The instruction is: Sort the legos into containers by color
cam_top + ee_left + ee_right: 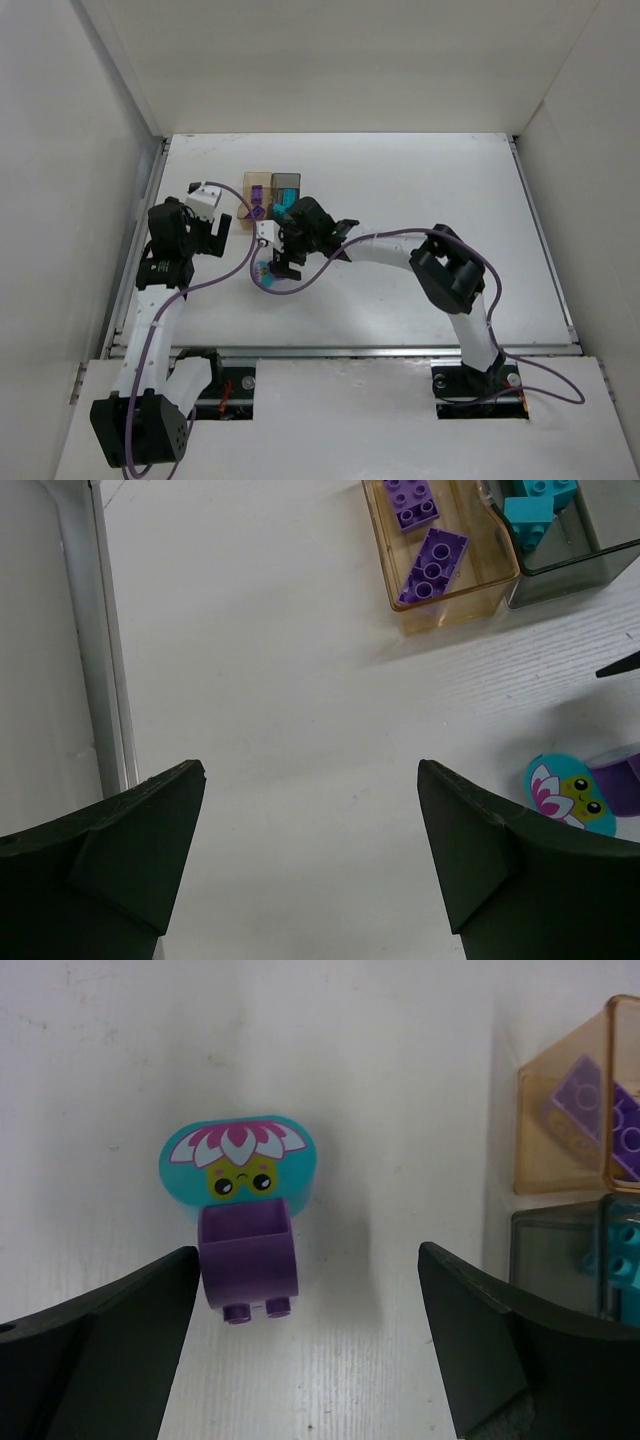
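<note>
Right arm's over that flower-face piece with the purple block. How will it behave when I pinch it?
Probably rigid and light: the flower-face piece looks like hard moulded plastic. The purple block has rounded, glossy sides that may slip in the right gripper. The two colours look like joined parts, so they might separate under a squeeze.

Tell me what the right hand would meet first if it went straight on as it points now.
Probably the purple brick, with the teal flower-face piece right behind it, lying just ahead of the open right hand. Exact depth is unclear.
</note>
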{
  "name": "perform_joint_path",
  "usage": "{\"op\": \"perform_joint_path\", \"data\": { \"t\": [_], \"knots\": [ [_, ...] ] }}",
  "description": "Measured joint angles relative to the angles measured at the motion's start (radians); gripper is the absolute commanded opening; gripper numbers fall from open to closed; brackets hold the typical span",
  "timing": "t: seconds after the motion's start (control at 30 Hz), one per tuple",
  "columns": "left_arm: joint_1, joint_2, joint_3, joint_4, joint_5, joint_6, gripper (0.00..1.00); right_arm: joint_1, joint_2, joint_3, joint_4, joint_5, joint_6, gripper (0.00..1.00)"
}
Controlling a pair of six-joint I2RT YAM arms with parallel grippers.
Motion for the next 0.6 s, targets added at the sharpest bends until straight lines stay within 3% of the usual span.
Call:
{"op": "perform_joint_path", "data": {
  "t": [0.2,0.33,0.37,0.47,0.5,0.6],
  "knots": [
    [0.000,0.000,0.000,0.001,0.001,0.000,0.85,0.002,0.002,0.000,-0.050,-0.040,-0.038,0.89],
    [0.000,0.000,0.000,0.002,0.008,-0.002,0.85,0.009,0.038,0.065,-0.125,-0.092,-0.056,0.65],
    [0.000,0.000,0.000,0.003,0.010,-0.002,0.85,0.012,0.059,0.098,-0.142,-0.103,-0.059,0.54],
    [0.000,0.000,0.000,0.004,0.013,-0.002,0.85,0.022,0.116,0.170,-0.174,-0.138,-0.063,0.33],
    [0.000,0.000,0.000,0.004,0.016,-0.002,0.85,0.025,0.122,0.177,-0.177,-0.153,-0.062,0.20],
    [0.000,0.000,0.000,0.003,0.025,0.000,0.85,0.027,0.124,0.181,-0.191,-0.169,-0.064,0.00]
  ]
}}
